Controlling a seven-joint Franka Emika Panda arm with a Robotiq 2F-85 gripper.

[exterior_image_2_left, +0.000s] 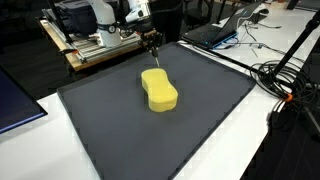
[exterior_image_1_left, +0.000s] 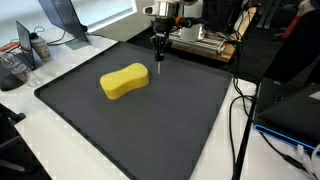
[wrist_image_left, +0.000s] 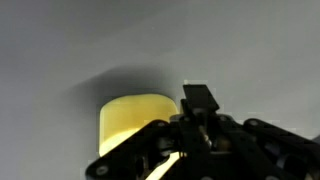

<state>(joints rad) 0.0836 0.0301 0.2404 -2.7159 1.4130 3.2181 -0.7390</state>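
Yellow sponge (exterior_image_1_left: 124, 81) — one only, on one dark mat (exterior_image_1_left: 180, 125); one gripper (exterior_image_1_left: 159, 58) beside.

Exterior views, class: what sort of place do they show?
Probably a lab or office workspace: a laptop, tangled cables, and a robot gripper near a yellow sponge on a dark mat.

The arm reaches out with its wrist held tilted, so the end effector (exterior_image_1_left: 158, 56) points down at a slant. In both exterior views it tapers to one narrow tip. In the wrist view its fingers (wrist_image_left: 200, 97) sit nearly closed.
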